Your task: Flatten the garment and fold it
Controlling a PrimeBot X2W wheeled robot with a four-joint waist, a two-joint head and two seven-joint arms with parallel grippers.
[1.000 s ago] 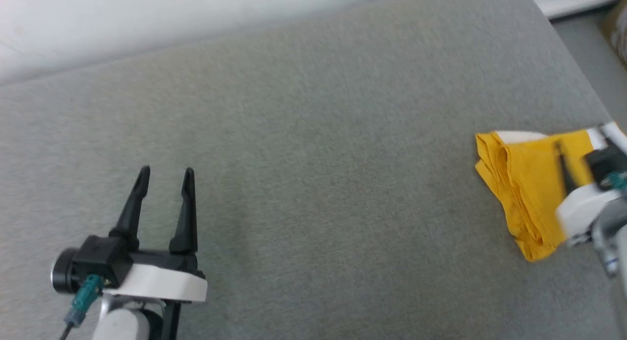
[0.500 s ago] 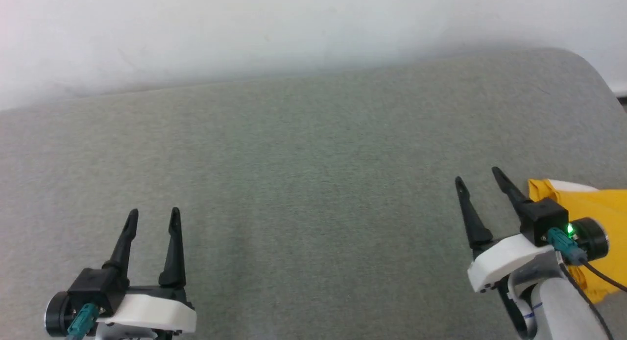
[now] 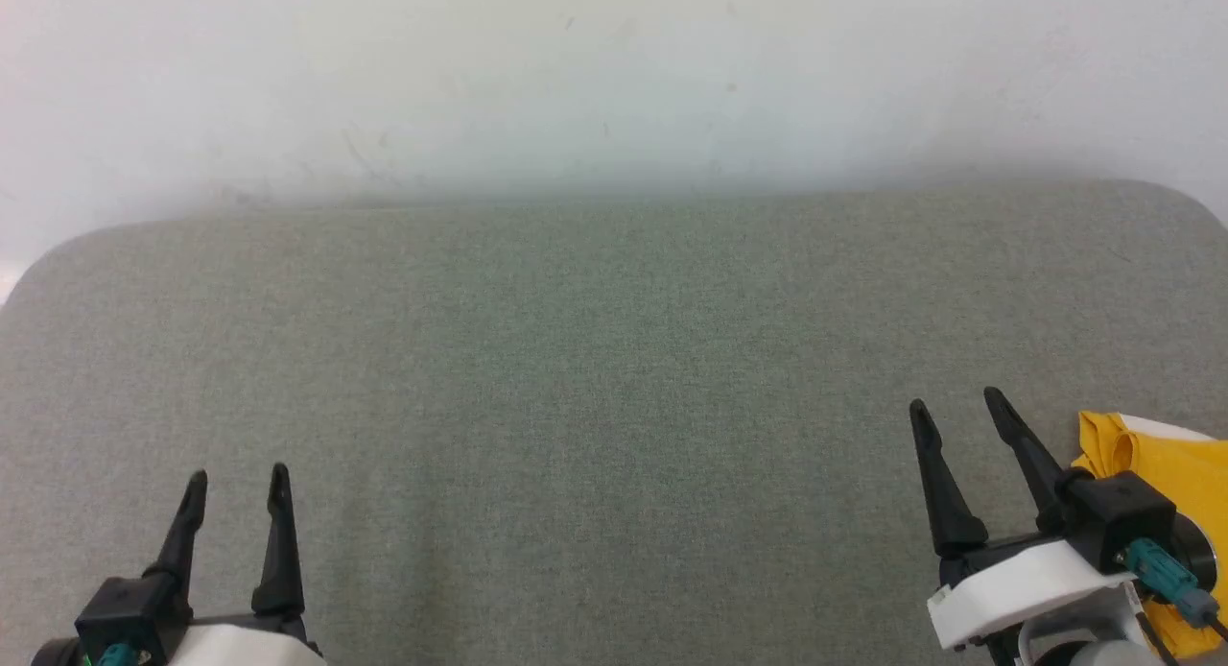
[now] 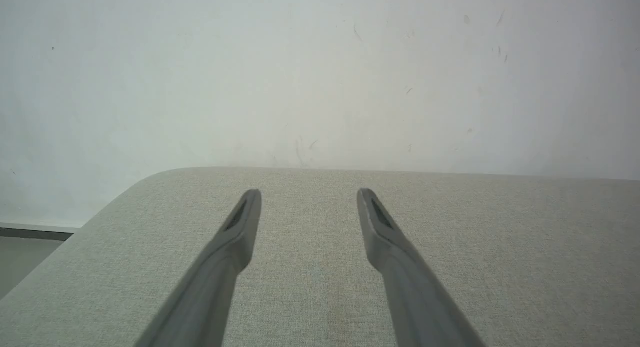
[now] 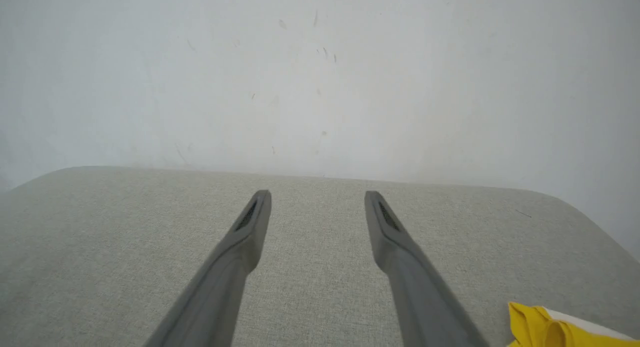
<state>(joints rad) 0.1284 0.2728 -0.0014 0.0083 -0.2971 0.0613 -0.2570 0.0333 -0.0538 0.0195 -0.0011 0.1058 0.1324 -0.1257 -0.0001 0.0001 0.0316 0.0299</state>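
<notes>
Head view shows you the left pincer [image 3: 238,475] and right pincer [image 3: 956,401] both spread, holding nothing, over the grey upholstered surface [image 3: 614,359]. Your yellow T-shirt [image 3: 1166,460] lies just beside the right pincer, partly hidden behind it, with a white wall [image 3: 614,71] beyond.

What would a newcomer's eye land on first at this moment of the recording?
The bright yellow garment, partly cut off at the lower right edge of the head view, stands out against the broad grey padded surface. Next come the long dark fingers: the right gripper beside the garment and the left gripper at lower left, both open and empty, pointing toward the white wall.
</notes>
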